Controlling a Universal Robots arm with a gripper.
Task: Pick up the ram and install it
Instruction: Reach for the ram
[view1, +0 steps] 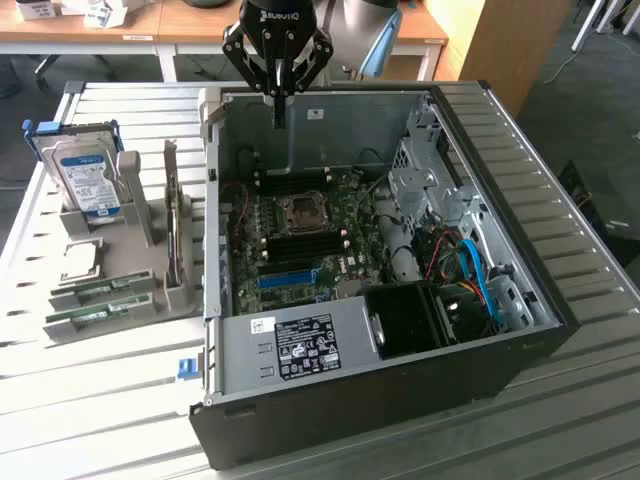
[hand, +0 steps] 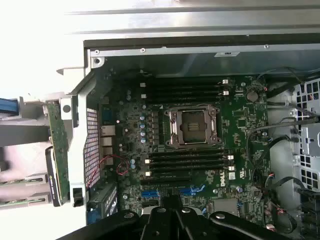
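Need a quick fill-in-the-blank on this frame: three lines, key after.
1. The end effector hangs over the open computer ___.
2. Its fingers are ___.
3. Two green ram sticks lie in the grey holder on the exterior view's ___.
Key: case; shut; left.

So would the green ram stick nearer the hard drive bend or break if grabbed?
Probably stiff: the ram looks like a flat circuit board. Likely light, being thin and narrow. Possibly fragile, as bare electronics. It is flat-sided and rests in the grey holder, so it shouldn't roll.
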